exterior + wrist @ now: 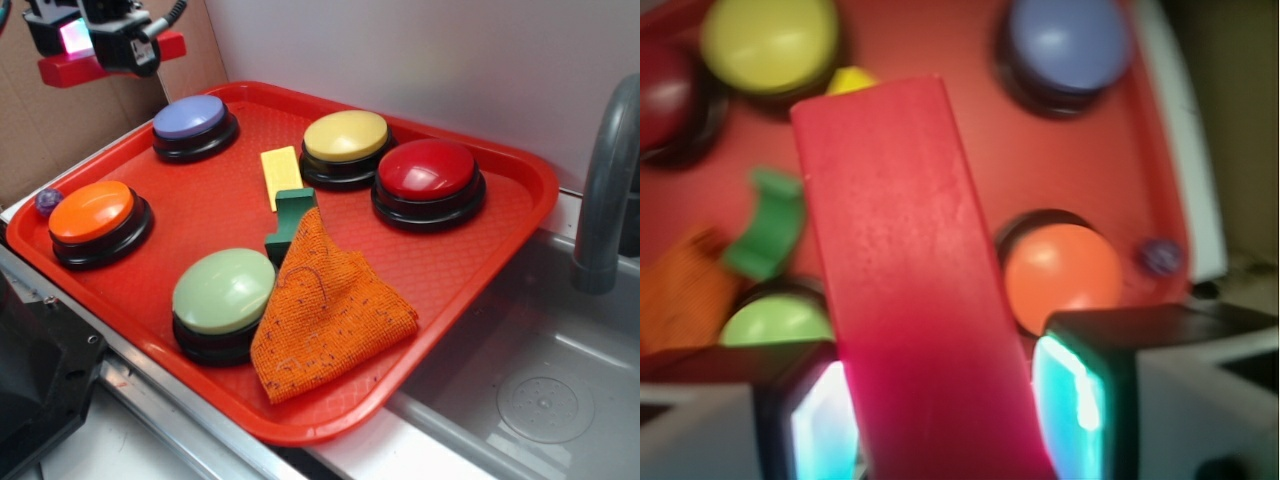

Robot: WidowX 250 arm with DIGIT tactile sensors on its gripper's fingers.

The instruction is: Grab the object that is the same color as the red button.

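My gripper (100, 45) is up at the far left, above and behind the tray's far left edge, shut on the red block (65, 68), a plain bar held level in the air. In the wrist view the red block (910, 280) runs up from between my fingers, and the gripper (945, 420) pinches it from both sides. The red button (427, 170), dark red and domed on a black base, sits at the tray's far right. In the wrist view only an edge of the red button (665, 105) shows at the upper left.
The red tray (500, 230) also holds purple (190, 118), yellow (346, 136), orange (92, 212) and green (223, 290) buttons, a yellow block (281, 170), a green block (290, 215) and an orange cloth (325, 305). A small purple ball (48, 201) lies by the tray's left rim. A grey faucet (605, 180) and sink stand at the right.
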